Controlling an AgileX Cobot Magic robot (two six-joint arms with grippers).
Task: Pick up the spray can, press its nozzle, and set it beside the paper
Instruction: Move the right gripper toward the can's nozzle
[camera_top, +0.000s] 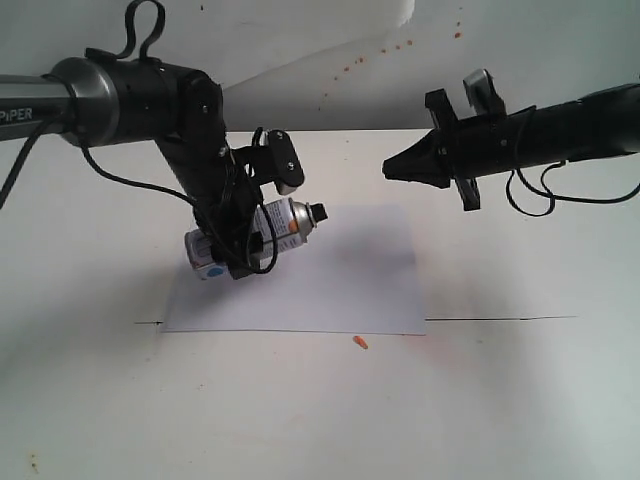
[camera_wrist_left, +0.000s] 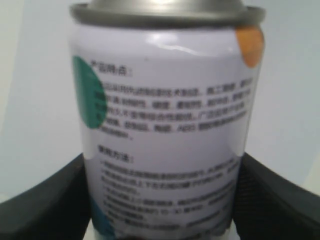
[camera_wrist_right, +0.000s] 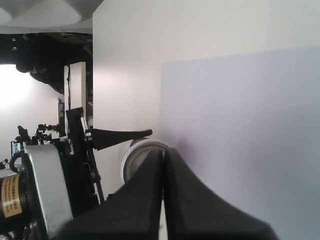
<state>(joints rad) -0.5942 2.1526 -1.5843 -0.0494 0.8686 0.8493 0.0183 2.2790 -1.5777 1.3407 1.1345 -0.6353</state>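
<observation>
The left end effector (camera_top: 238, 248) is clamping the spray can (camera_top: 287, 224) around its white label and holding it tilted in the air, over the left part of the paper (camera_top: 350, 285) lying flat on the bench (camera_top: 520, 400). The black nozzle (camera_top: 318, 212) is pointing right and slightly upward. In the left wrist view, dark fingers (camera_wrist_left: 45, 205) are pressing on both sides of the can body. The right end effector (camera_top: 395, 168) is hovering well apart on the right, jaws pressed together, gripping nothing. A small orange speck (camera_top: 360, 343) is sitting just beside the paper's near edge.
</observation>
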